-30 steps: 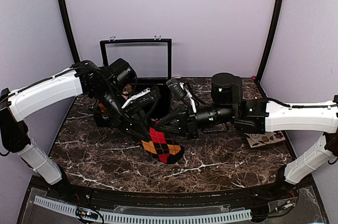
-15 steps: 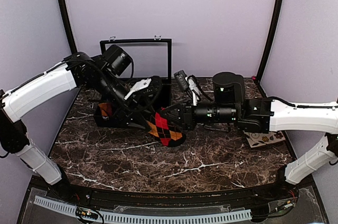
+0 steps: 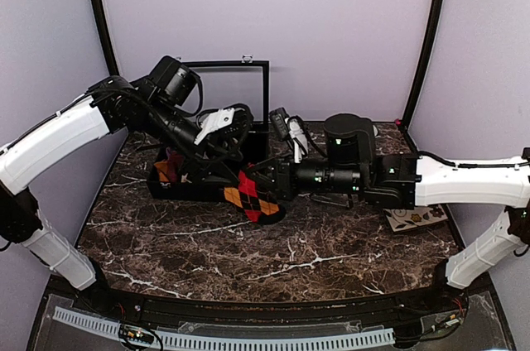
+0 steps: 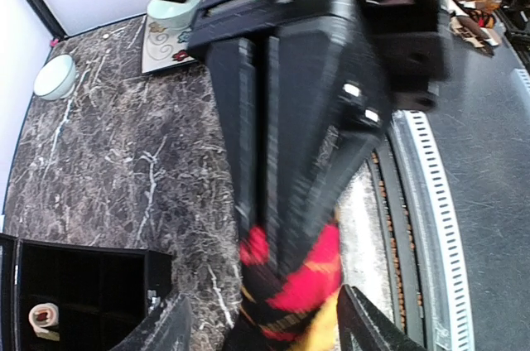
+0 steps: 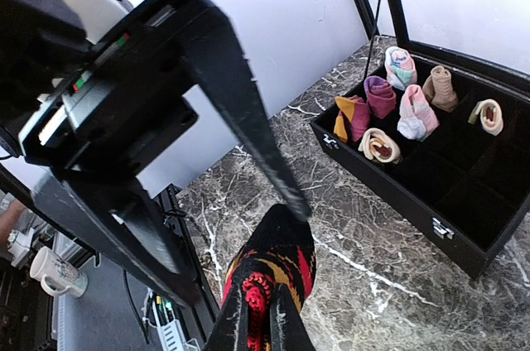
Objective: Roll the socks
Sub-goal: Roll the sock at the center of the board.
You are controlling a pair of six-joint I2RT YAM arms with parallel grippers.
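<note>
The sock has been carried back from the middle of the tabletop toward the open box. The left gripper has lifted with it, and the right gripper has pushed further left to meet it.

The right gripper is clamped almost fully together on the sock's upper end; its wrist view shows red and yellow knit pinched between the fingers. The sock hangs aslant, its long axis running from that grip down and rightward to the toe. Whether the toe touches the tabletop is unclear.

The right gripper sits just right of the sock's upper part, with the knit between its fingertips. It has closed on the sock, though its fingers merge with the black fabric. By these views the right gripper has the hold and the left is open beside the sock.
</note>
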